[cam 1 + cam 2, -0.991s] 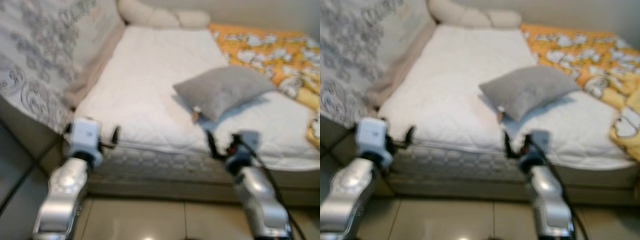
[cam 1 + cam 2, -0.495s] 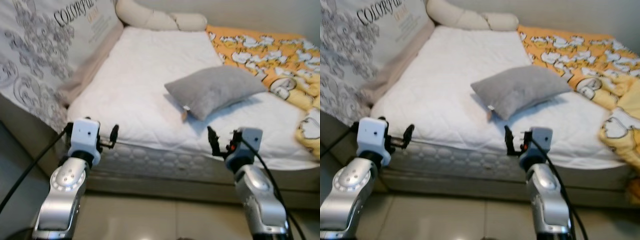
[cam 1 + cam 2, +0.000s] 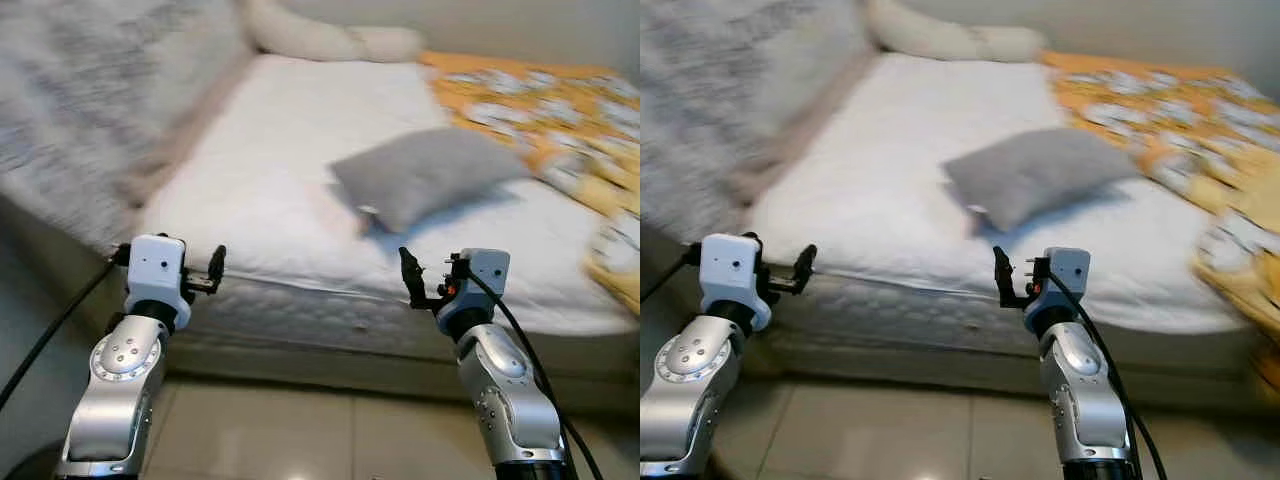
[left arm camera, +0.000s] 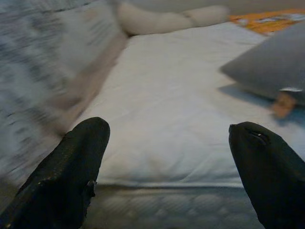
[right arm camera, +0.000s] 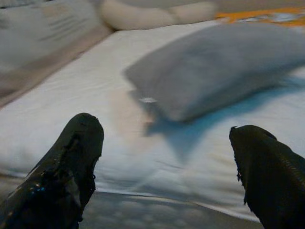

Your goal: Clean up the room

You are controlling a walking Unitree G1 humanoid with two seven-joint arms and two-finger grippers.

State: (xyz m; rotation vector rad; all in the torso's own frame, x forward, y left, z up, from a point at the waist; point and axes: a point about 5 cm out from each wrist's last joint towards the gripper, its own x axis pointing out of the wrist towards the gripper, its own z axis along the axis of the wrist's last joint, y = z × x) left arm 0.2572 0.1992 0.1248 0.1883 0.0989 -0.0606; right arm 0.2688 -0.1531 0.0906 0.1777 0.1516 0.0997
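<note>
We face the bed (image 3: 300, 150), both grippers held up empty before its near edge.

A grey pillow (image 3: 425, 175) lies mid-mattress beside an orange blanket (image 3: 540, 100). Our left gripper (image 4: 167, 167) and right gripper (image 5: 167, 167) each have fingers spread apart, holding nothing.

Bed (image 3: 290, 170); grey pillow (image 3: 425, 175); orange blanket (image 3: 540, 100)

White mattress (image 3: 300, 170) centre frame, patterned headboard panel (image 3: 90, 90) upper left, cream bolster (image 3: 330, 40) along top edge, tiled floor (image 3: 300, 440) across the bottom. Head views motion-blurred.
</note>
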